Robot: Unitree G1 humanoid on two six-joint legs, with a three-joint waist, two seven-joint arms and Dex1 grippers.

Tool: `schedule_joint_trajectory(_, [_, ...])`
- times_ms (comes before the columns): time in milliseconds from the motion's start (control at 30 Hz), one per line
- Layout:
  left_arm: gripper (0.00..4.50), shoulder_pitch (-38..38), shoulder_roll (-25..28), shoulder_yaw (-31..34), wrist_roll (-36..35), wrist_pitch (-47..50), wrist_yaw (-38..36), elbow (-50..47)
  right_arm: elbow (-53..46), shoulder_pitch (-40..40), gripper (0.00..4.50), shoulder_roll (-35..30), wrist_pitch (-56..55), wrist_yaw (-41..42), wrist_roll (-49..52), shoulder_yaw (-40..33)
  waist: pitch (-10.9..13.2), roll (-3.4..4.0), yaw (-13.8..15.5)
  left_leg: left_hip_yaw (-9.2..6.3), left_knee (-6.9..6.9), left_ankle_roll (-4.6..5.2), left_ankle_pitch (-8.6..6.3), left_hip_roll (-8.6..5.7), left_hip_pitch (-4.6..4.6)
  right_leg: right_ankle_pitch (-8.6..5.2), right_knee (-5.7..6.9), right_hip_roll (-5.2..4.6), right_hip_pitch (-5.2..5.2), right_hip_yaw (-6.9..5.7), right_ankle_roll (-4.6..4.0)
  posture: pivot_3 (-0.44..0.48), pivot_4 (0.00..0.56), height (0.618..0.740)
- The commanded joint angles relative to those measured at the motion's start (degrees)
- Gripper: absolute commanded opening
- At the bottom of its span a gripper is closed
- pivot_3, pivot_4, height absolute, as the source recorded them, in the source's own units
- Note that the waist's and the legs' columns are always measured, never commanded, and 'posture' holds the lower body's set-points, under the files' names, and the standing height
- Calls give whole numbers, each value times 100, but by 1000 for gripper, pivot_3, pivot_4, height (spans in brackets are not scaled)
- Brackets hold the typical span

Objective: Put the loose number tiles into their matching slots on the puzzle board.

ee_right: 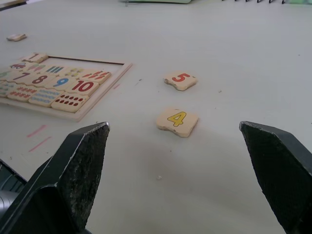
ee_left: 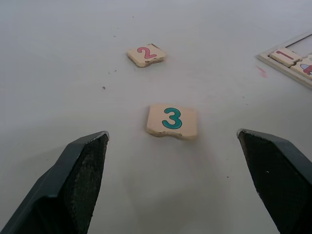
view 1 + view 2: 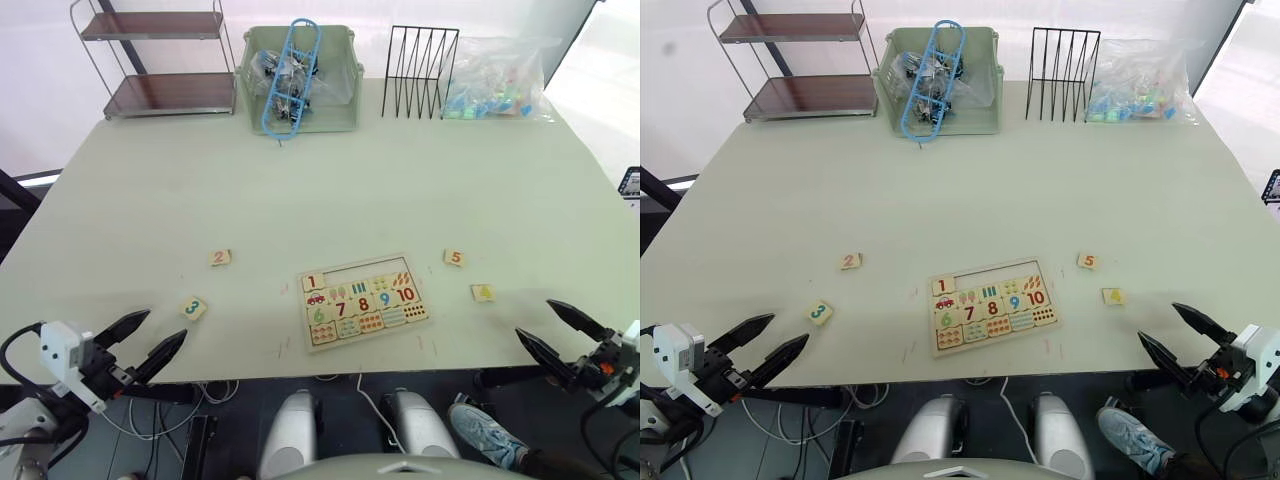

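- Light-wood tiles lay scattered on the pale desk (image 3: 330, 180), four of them loose: the 2 tile (image 3: 220, 257) and the 3 tile (image 3: 194, 308) toward the robot's left, the 5 tile (image 3: 454, 258) and the 4 tile (image 3: 482, 292) toward its right.
- Between them, close to the desk's near edge, sat the puzzle board (image 3: 364, 301). The 1 tile (image 3: 314, 282) was already seated at the left end of the top row of slots (image 3: 360, 272); the rest of that row looked bare.
- At the near left corner, the left gripper (image 3: 150, 340) hovered with its fingers spread wide, holding nothing, with the 3 lying flat just ahead of it.
- At the near right corner, the right gripper (image 3: 556, 330) was likewise wide apart and empty, facing the 4.
- I judged the tiles light, stiff and thin, apt to skid on the smooth top. Lying flat, each offered little height, so the fingers would need to close low across two opposite edges.
- Their wavy lower edges suggested each must be turned the right way to seat.
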Motion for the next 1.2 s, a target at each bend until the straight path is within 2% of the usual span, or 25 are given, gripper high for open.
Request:
schedule_joint_trajectory(33, [4486, -7, 94, 22, 11, -98, -18, 8, -9, -9, 4500, 13, -125, 74, 2, -69, 0, 0, 1, 0, 0, 0, 0, 0, 0, 0, 0, 0, 0, 0, 0, 0, 150, 740])
schedule_joint_trajectory(600, [4486, -115, 114, 51, 57, -171, -108, 170, 74, -114, 4500, 10, -144, 172, -30, -30, 0, 0, 1, 2, 0, 0, 0, 0, 0, 0, 0, 0, 0, 0, 0, 0, 150, 740])
schedule_joint_trajectory(800, [4486, -225, 318, 87, 47, -199, -315, 365, 40, -168, 4500, -17, -121, 299, 10, 33, 0, 0, 2, 2, 0, 0, 0, 0, 0, 0, 0, 0, 0, 0, 0, 0, 150, 740])
schedule_joint_trajectory(967, [4486, -741, 728, -20, 79, -273, -627, 786, -308, -191, 4500, -70, 59, 568, 301, 137, 0, 0, 10, 2, 0, 0, 0, 0, -1, 0, 0, 0, 0, -3, 0, 0, 150, 740])
schedule_joint_trajectory(1200, [4486, -2027, 1457, -489, 362, -603, -1287, 1954, -588, -197, 4500, -117, 148, 1001, 528, 248, 0, -2, 7, 3, 0, 0, 0, -1, -1, 2, 0, 1, 0, -5, -2, 0, 150, 740])
